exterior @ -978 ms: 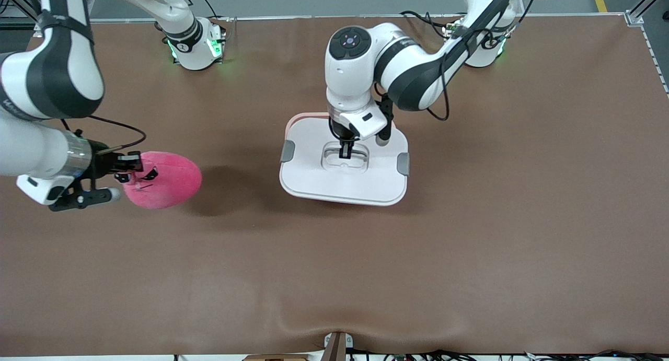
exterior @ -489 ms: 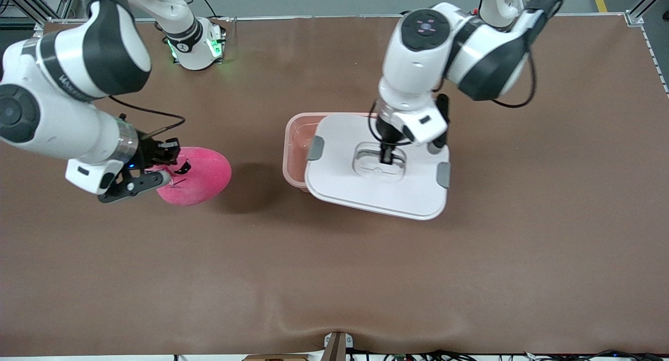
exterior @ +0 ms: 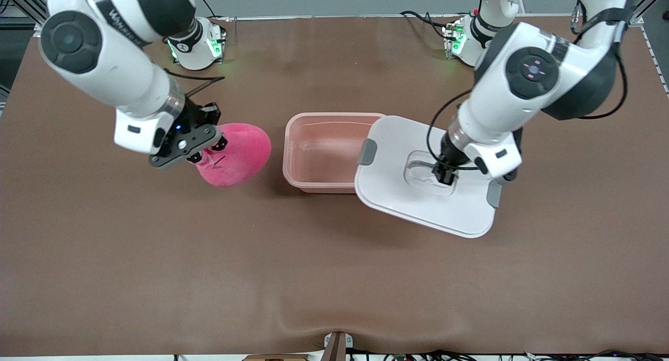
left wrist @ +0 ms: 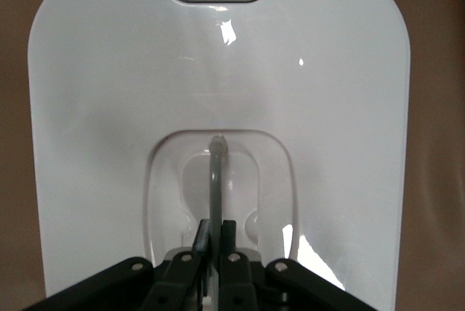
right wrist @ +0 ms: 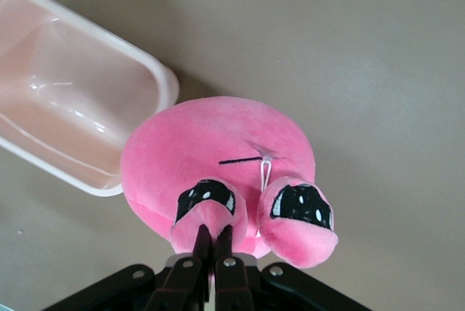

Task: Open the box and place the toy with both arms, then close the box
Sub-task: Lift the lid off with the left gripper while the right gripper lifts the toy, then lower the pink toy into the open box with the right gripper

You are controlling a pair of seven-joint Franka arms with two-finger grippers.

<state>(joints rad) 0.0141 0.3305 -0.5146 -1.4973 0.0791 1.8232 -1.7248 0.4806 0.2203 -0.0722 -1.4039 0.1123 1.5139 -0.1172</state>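
Observation:
The pale pink box (exterior: pixel 286 157) stands open in the middle of the table, with nothing inside it. My left gripper (exterior: pixel 445 175) is shut on the grey handle (left wrist: pixel 216 180) of the white lid (exterior: pixel 418 204). It holds the lid tilted above the table, over the box's edge at the left arm's end. My right gripper (exterior: pixel 208 151) is shut on an ear of the hot-pink toy (exterior: pixel 238 152), which hangs just beside the box toward the right arm's end. In the right wrist view the toy (right wrist: pixel 218 144) hangs from the gripper (right wrist: pixel 213 237) beside the box's rim (right wrist: pixel 163 82).
Grey clips (exterior: pixel 367 152) sit on the lid's two short sides. Both arm bases (exterior: pixel 196 45) stand along the table edge farthest from the front camera. Brown tabletop (exterior: pixel 334 277) stretches bare nearer the camera.
The left gripper has lifted the lid off the box and carried it toward the left arm's end. The right gripper has brought the toy from the table's end up beside the box.

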